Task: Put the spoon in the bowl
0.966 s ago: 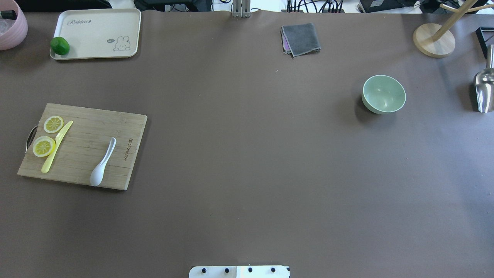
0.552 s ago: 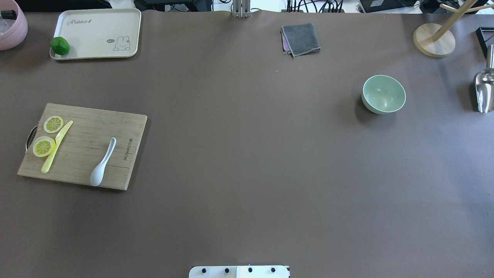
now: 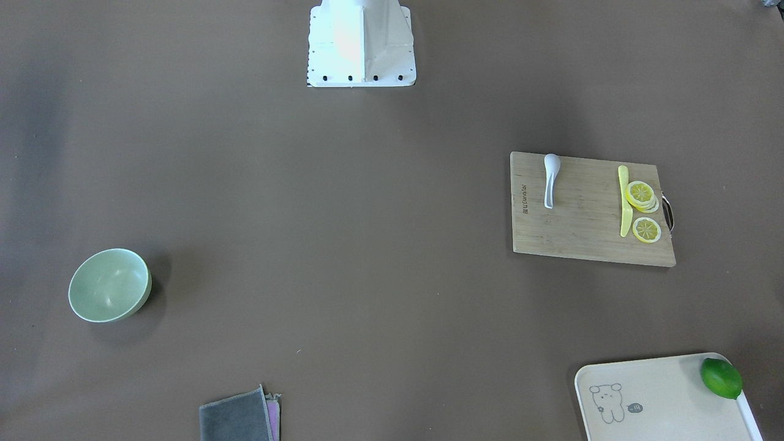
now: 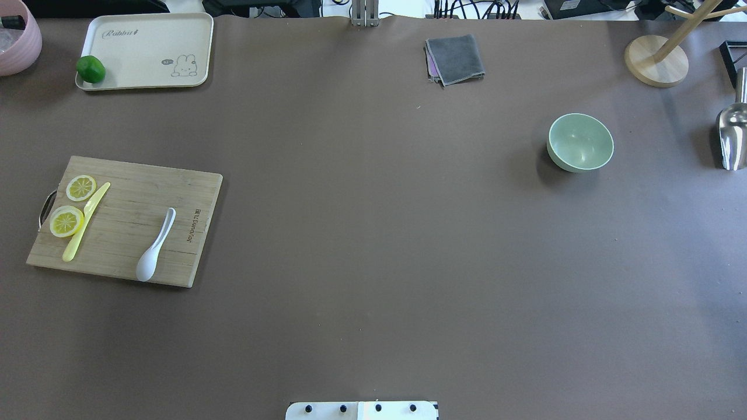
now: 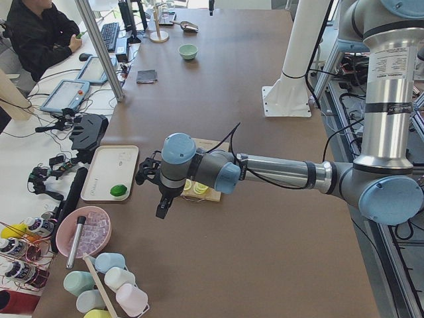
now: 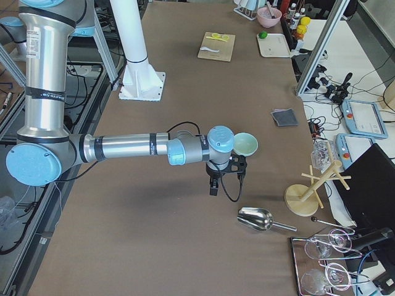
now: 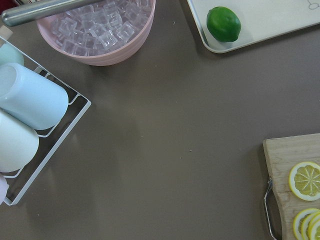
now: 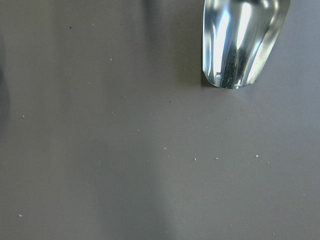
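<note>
Seeing nothing moved, I've yet to start: spoon (image 4: pixel 155 248) on the board (image 4: pixel 117 192) at left, bowl (image 4: pixel 580 142) empty far right; neither left hand (image 5: pixel 161 211) nor right hand (image 6: pixel 213 188) is clenched.
</note>
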